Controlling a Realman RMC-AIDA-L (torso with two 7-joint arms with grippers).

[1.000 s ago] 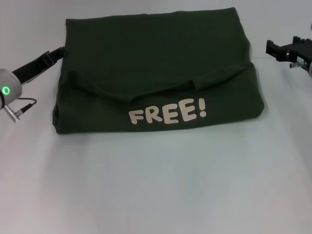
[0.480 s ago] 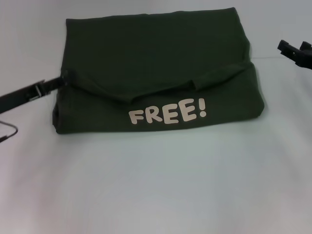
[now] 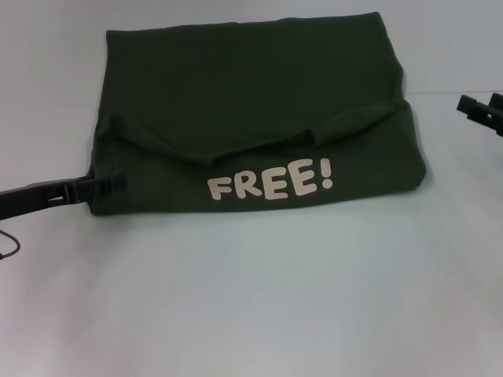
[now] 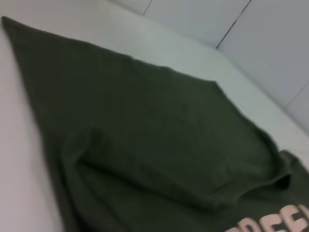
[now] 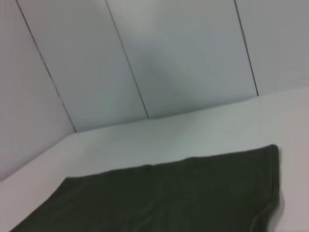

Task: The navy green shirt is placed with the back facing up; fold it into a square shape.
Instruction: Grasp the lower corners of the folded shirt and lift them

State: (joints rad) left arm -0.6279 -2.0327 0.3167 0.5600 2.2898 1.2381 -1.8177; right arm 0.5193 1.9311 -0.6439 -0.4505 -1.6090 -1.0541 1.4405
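The navy green shirt (image 3: pixel 251 102) lies folded into a rough rectangle on the white table (image 3: pixel 275 298). Its near flap is turned up, showing cream "FREE!" lettering (image 3: pixel 271 182). My left gripper (image 3: pixel 116 184) reaches in low from the left and sits at the shirt's near-left corner. My right gripper (image 3: pixel 479 108) hovers open at the right edge of the head view, well clear of the cloth. The left wrist view looks across the shirt (image 4: pixel 145 145) and its folded flap. In the right wrist view the shirt (image 5: pixel 169 198) fills much of the lower part.
White table surface surrounds the shirt on all sides, with a wide bare stretch in front of it. Pale wall panels (image 5: pixel 183 63) stand behind the table. A thin cable (image 3: pixel 8 243) hangs by the left arm.
My left gripper has slid down along the shirt's left edge, from its far-left side to its near-left corner. The right gripper has drawn back to the right. The shirt has not moved.
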